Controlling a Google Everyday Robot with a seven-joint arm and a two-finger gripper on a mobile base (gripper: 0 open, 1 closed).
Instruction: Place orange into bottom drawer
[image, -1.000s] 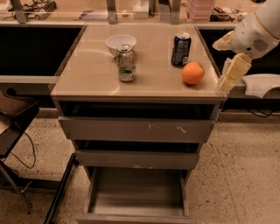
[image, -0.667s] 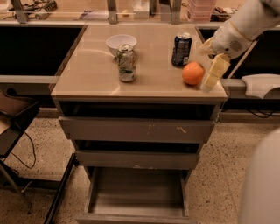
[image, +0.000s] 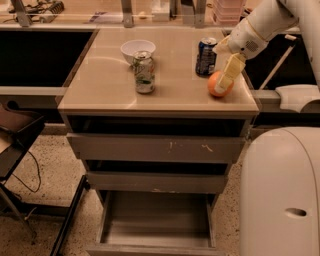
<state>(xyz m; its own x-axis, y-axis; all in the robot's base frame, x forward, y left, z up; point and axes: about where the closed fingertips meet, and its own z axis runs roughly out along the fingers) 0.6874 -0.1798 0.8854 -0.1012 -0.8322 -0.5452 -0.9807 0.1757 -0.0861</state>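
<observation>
— What sits on the surface?

— The flat beige cabinet top (image: 100, 92) carries a round white bowl (image: 138, 49), a green-and-silver drink can (image: 144, 72), a dark blue drink can (image: 206, 56) and the round bright orange (image: 214, 82) near its right front corner. The grey metal bottom drawer (image: 155, 227) stands pulled out over the speckled floor (image: 45, 235).

— And the arm?

— The pale gripper (image: 224, 86) lies across the orange's right side; it is open and does not grip it.

— Any change?

— Earlier it hung just right of the orange. The orange has not shifted.
</observation>
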